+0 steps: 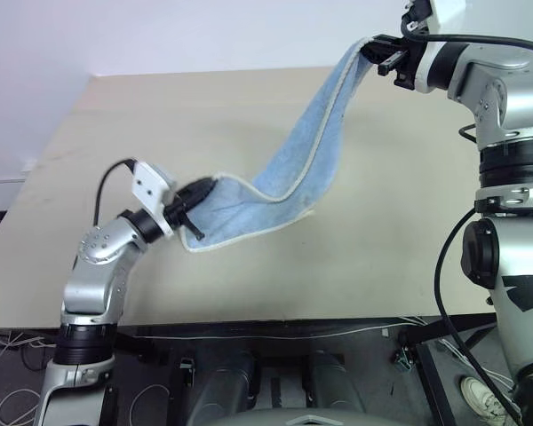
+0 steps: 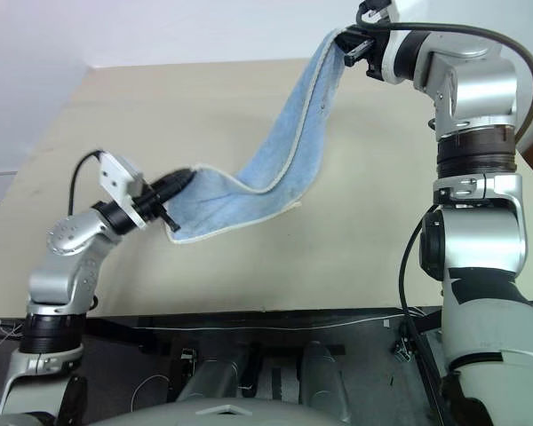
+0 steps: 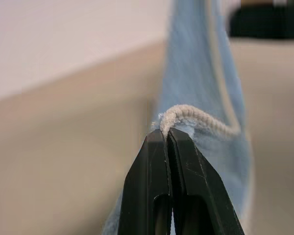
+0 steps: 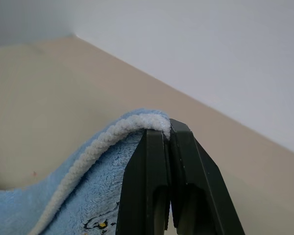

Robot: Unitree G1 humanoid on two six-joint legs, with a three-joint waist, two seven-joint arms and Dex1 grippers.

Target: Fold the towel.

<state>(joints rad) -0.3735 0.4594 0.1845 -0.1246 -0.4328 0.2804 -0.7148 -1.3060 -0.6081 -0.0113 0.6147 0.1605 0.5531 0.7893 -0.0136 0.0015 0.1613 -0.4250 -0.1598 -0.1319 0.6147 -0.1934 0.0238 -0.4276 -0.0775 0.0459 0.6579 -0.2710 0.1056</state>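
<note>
The light blue towel (image 1: 298,164) with white edging hangs in the air between both grippers, sagging in the middle above the beige table (image 1: 160,133). My left gripper (image 1: 195,206) is shut on the towel's lower corner, low at the left; in the left wrist view its fingers (image 3: 154,161) pinch the white hem (image 3: 186,115). High at the far right, my right gripper (image 1: 379,51) is shut on the opposite corner. The right wrist view shows the white edging (image 4: 137,122) clamped at its fingertips (image 4: 159,147), with a small dark printed mark (image 4: 100,224) just below.
The table's front edge (image 1: 275,321) runs across below the towel, with cables and floor beyond it. A pale wall (image 1: 204,31) rises behind the table's far edge.
</note>
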